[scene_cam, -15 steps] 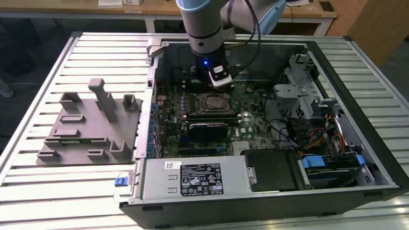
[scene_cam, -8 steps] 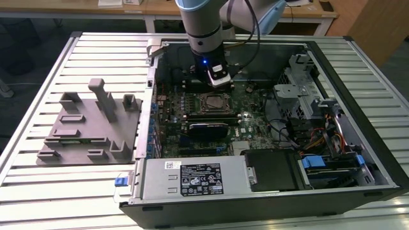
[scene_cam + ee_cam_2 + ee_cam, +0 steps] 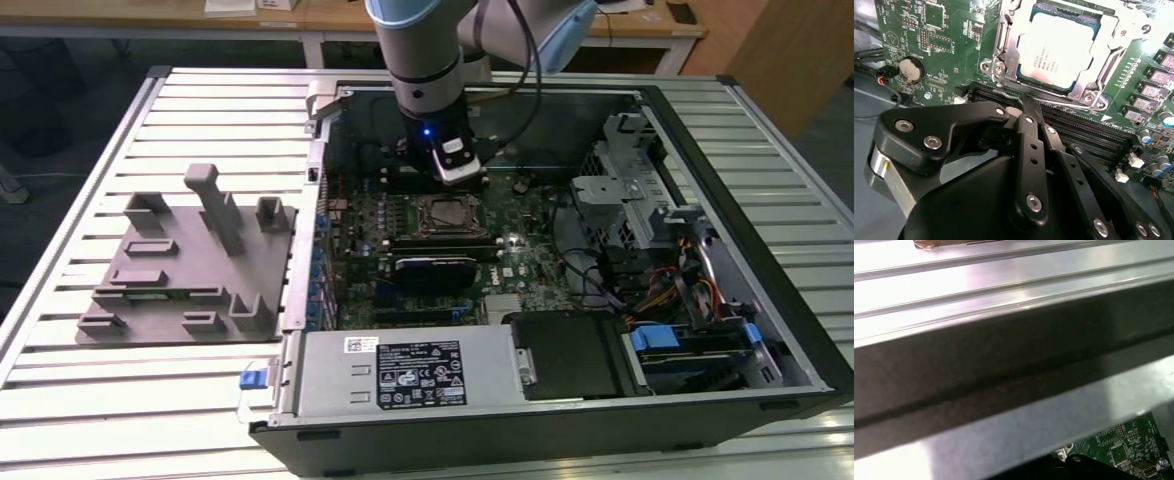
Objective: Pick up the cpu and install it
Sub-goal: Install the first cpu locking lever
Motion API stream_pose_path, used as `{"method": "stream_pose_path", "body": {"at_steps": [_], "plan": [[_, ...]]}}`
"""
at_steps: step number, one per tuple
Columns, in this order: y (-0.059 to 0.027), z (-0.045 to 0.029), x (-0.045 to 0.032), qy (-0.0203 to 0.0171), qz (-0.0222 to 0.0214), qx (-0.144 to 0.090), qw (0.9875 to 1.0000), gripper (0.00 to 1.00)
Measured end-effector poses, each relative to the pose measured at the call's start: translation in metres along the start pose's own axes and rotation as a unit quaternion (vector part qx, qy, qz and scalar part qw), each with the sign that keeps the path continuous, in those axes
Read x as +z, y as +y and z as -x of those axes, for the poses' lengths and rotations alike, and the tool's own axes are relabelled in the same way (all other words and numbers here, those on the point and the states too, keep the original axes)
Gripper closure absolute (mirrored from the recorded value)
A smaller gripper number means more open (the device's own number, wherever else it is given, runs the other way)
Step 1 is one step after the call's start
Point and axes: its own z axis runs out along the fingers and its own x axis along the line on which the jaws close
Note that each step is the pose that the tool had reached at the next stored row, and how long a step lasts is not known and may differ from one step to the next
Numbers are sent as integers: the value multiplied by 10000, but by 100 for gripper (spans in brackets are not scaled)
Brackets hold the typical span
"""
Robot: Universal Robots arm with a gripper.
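In the exterior view the arm's gripper (image 3: pixel 458 170) hangs inside the open case (image 3: pixel 747 190), just beyond the far side of the socket (image 3: pixel 445 213). The cpu (image 3: pixel 445 212) lies in this socket, near the middle of the board (image 3: pixel 521 250). On the exterior view's left, on the slatted table (image 3: pixel 80 180), stands the grey holder (image 3: pixel 187 260), and I see a green memory stick in it. The case holds the board, a drive cage and cables on the exterior view's right, and the power supply (image 3: pixel 407 375) at its near side.

In the second wrist view the cpu (image 3: pixel 1054 50) sits flat inside the metal frame (image 3: pixel 1004 55). The fingers (image 3: pixel 1026 145) are pressed together and hold nothing; their tips are over the memory slots (image 3: pixel 1079 130) beside the socket. I think the risk is here: if the tips go lower or sideways, they could scratch the slots or hit the frame.

In the first wrist view I see the case wall (image 3: pixel 1004 370) and a corner of the board (image 3: pixel 1119 445).
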Motion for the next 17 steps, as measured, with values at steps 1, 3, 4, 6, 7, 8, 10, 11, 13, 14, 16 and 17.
{"method": "stream_pose_path", "body": {"at_steps": [1,3,4,6,7,8,10,11,13,14,16,17], "plan": [[-1,-1,7,0,0,0,10000,89],[-4,-4,18,0,0,2,10000,89],[-5,-5,24,-1,0,4,10000,89],[-8,-7,34,-1,-3,7,10000,89],[-9,-8,39,-1,-4,9,10000,89],[-11,-9,43,-1,-4,11,10000,89],[-14,-9,48,-2,-4,15,10000,89],[-14,-8,48,-2,-4,15,10000,89],[-15,-8,47,-3,-3,17,10000,89],[-14,-7,43,-4,-1,19,10000,89],[-10,-3,30,-7,2,24,10000,89],[-8,-2,20,-5,3,27,10000,89]]}}
